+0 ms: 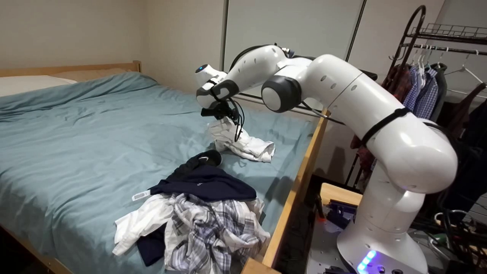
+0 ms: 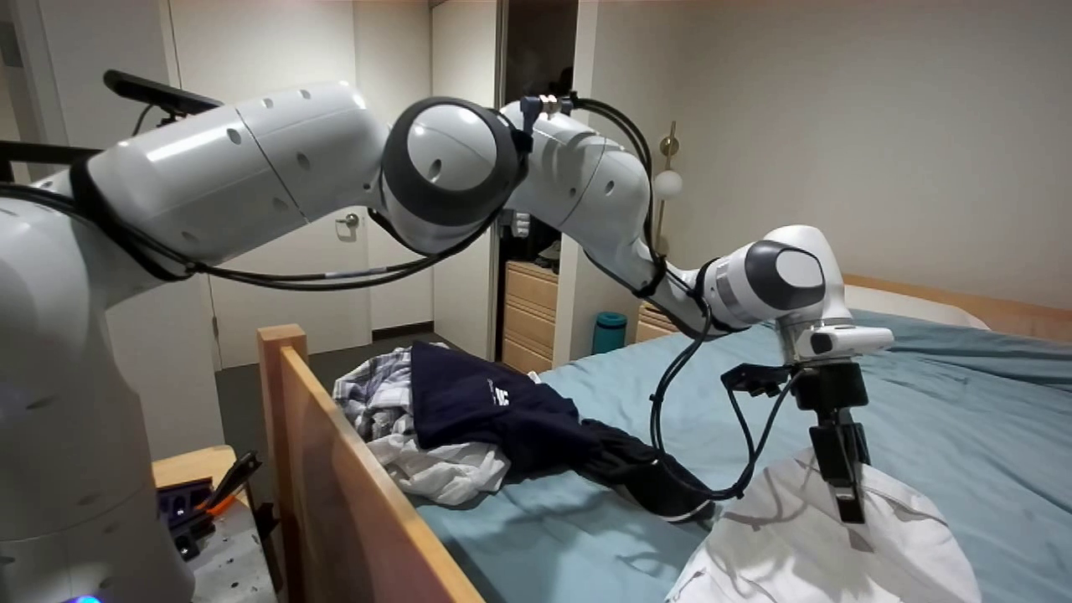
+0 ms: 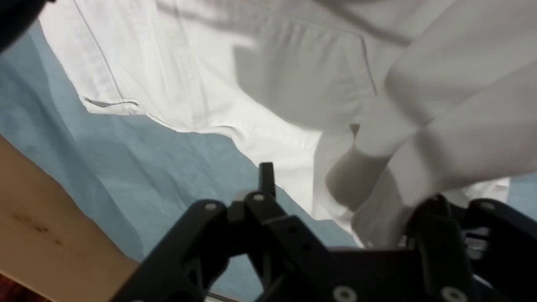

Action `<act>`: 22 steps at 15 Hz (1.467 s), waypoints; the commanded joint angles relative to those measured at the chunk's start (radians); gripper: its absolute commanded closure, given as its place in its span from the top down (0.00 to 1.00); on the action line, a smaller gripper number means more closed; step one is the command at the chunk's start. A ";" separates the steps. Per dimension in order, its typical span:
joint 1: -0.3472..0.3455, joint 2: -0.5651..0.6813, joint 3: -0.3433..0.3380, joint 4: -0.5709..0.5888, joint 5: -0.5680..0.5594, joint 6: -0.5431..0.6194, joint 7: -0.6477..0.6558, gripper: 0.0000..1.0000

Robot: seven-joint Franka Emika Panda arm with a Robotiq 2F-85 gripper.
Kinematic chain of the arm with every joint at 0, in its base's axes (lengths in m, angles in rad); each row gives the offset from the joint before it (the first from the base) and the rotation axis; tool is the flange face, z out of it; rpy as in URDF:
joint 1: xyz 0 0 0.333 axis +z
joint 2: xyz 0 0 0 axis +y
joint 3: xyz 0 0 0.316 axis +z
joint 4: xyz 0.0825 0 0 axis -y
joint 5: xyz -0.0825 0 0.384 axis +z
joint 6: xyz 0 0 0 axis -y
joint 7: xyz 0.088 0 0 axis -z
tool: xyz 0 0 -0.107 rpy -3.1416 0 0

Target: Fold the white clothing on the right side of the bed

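A bedroom; bed, pillow, clothes rack

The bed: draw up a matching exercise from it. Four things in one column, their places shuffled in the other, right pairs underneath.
1. white clothing apart from the heap
2. printed navy garment
3. plaid shirt
4. white pillow

A. near the headboard
B. at the gripper
C. on top of the heap
D. partly beneath the printed navy garment

Right pairs: 1-B, 2-C, 3-D, 4-A
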 commanded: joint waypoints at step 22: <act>0.070 -0.617 -0.101 -1.098 -0.348 0.318 -0.339 0.06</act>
